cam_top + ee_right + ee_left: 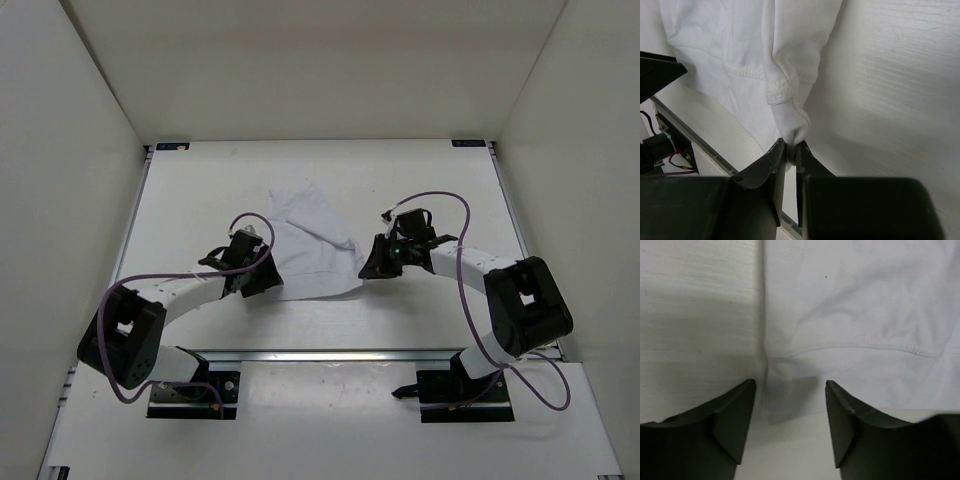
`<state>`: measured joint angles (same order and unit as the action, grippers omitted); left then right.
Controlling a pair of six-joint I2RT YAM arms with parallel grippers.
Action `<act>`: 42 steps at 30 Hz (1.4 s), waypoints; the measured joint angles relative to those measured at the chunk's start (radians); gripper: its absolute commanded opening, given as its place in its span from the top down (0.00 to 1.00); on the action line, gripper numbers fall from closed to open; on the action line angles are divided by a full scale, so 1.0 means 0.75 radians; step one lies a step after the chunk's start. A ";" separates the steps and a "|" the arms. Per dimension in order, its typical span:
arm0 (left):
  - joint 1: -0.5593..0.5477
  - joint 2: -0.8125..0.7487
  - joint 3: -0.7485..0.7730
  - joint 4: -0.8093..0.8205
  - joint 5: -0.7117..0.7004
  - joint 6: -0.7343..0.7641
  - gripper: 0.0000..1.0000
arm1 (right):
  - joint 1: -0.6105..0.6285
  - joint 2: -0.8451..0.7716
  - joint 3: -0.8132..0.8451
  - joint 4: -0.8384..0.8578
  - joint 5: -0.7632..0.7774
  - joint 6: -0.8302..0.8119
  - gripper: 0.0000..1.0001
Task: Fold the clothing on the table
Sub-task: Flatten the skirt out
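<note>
Jaws of left gripper [790, 385] stood well apart, nothing clamped. Left near corner of clothing [855, 315] lay flat on table [695, 315] in the gap between the dark fingers [732, 415]. Stitched hem [880, 345] ran across just beyond them. Gripper pointed down, low over the cloth. Top view: it sat at the cloth's left near edge, wrist angled toward the right. White left link [185, 293] ran back and left to left joint [125, 335] near the table's left side. From there the arm dropped to left base [190, 392] by the rail [330, 354]. Purple left cable [262, 222] looped over the wrist.

Right gripper [790, 145] was closed on the clothing, a thin fold of white fabric pinched between its fingertips. Rolled, stitched edge bunched just above the pinch. Could not tell whether the pinched bit was off the table. Top view: gripper at the cloth's right near corner, pointing left, fabric drawn to a point toward it. White right link [465, 262] ran right to right joint [525, 305] near the table's right edge, then back down to right base [462, 388]. Purple right cable [445, 198] arched over the wrist.

Clothing lay mid-table between both grippers, rumpled, far part folded over, near edge close to the rail.
</note>
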<state>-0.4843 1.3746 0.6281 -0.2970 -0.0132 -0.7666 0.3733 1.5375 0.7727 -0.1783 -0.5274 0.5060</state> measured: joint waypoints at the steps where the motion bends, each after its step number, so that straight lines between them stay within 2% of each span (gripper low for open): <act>1: 0.006 -0.003 -0.015 0.026 -0.001 -0.006 0.44 | 0.002 0.000 0.002 -0.001 0.003 0.001 1.00; 2: 0.009 -0.002 -0.024 0.044 0.004 -0.018 0.57 | 0.002 0.000 0.002 0.000 0.007 0.003 1.00; 3: 0.014 0.000 -0.032 0.058 0.003 -0.022 0.62 | 0.003 0.000 0.002 0.000 0.010 0.005 1.00; 7: 0.026 0.017 -0.045 0.068 0.012 -0.034 0.99 | 0.006 0.000 0.003 -0.001 0.020 0.011 0.99; 12: 0.053 0.035 -0.032 0.066 0.054 -0.021 1.00 | -0.010 0.032 0.041 -0.033 0.018 0.008 0.99; 15: 0.106 0.146 0.132 -0.042 0.113 0.040 1.00 | -0.049 0.116 0.195 -0.146 0.020 -0.037 1.00; 17: 0.159 0.291 0.394 -0.165 0.149 0.113 1.00 | -0.103 0.199 0.408 -0.254 0.029 -0.092 0.99; 19: 0.199 0.468 0.756 -0.243 0.169 0.205 1.00 | -0.162 0.288 0.682 -0.345 0.043 -0.152 1.00; 24: 0.251 0.893 1.869 -0.462 0.150 0.433 1.00 | -0.313 0.571 1.705 -0.572 0.101 -0.286 1.00; 26: 0.252 0.914 2.102 -0.414 0.104 0.489 1.00 | -0.352 0.568 1.912 -0.534 0.132 -0.319 1.00; 28: 0.237 0.744 2.015 -0.337 0.078 0.531 1.00 | -0.385 0.434 1.838 -0.481 0.135 -0.344 1.00; 30: 0.208 0.561 1.866 -0.301 0.073 0.564 1.00 | -0.393 0.284 1.663 -0.446 0.122 -0.357 1.00; 33: 0.167 0.342 1.605 -0.241 0.071 0.601 1.00 | -0.411 0.073 1.271 -0.345 0.072 -0.364 1.00; 35: 0.130 0.224 1.339 -0.185 0.065 0.605 1.00 | -0.420 -0.022 0.988 -0.309 0.059 -0.366 1.00; 39: 0.020 0.183 0.834 -0.205 0.050 0.568 1.00 | -0.362 -0.080 0.422 -0.339 0.103 -0.362 1.00; 42: -0.075 0.175 0.524 -0.294 0.047 0.497 1.00 | -0.260 -0.116 0.108 -0.420 0.130 -0.335 1.00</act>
<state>-0.5407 1.5059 1.0210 -0.5179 0.0219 -0.3935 0.1780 1.4506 0.8536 -0.4931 -0.4301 0.2546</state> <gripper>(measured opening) 0.035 0.078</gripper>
